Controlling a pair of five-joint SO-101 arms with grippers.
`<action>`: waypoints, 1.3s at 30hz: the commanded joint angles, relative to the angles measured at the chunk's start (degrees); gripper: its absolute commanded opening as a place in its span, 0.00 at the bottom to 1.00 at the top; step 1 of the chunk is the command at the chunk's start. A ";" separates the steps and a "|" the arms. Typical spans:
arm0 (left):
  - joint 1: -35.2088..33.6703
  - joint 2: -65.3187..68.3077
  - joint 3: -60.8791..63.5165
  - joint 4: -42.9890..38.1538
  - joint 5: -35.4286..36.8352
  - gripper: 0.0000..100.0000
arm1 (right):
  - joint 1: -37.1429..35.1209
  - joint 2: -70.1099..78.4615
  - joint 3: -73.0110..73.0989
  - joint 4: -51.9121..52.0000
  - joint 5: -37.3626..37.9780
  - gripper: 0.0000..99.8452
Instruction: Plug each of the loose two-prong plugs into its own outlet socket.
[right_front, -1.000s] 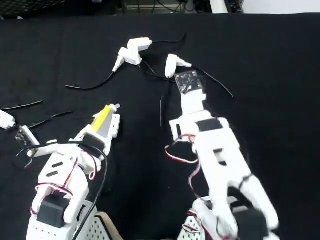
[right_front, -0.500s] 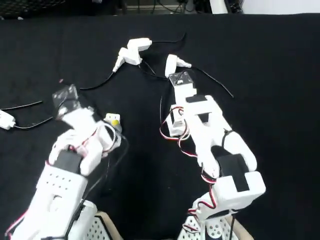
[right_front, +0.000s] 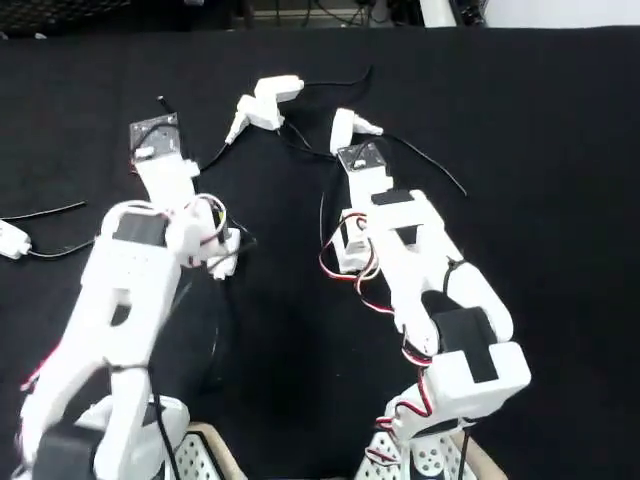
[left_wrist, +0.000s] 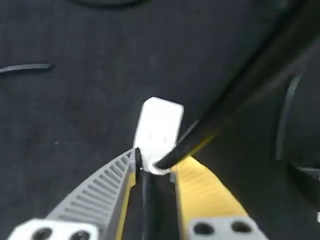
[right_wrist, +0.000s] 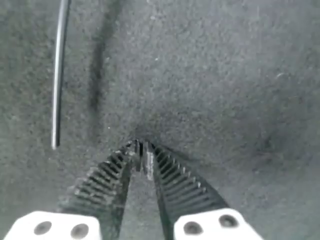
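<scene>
Left wrist view: the left gripper (left_wrist: 152, 164) pinches the white connector (left_wrist: 159, 125) at its base, so the black cable (left_wrist: 235, 95) may twist it loose. The right gripper (right_wrist: 142, 150) is clenched, empty.

The setting is a robotics lab bench: a table (right_front: 560, 200) draped in black cloth carries a white plastic left arm (right_front: 120, 300) and right arm (right_front: 430, 270) with exposed red-and-white servo wiring (right_front: 337, 266), loose white corded connectors (right_front: 265, 100), and equipment cables (right_front: 335, 12) beyond the far edge.
</scene>
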 joint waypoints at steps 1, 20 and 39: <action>-1.27 5.36 -8.40 4.13 -3.16 0.03 | 0.62 0.13 -2.42 0.18 -0.35 0.01; 1.89 16.53 -14.99 -1.14 -8.53 0.03 | 0.44 0.13 -2.42 0.09 -0.35 0.01; 1.36 16.88 -9.45 -9.85 -8.88 0.03 | 0.35 0.22 -2.42 0.09 -0.35 0.01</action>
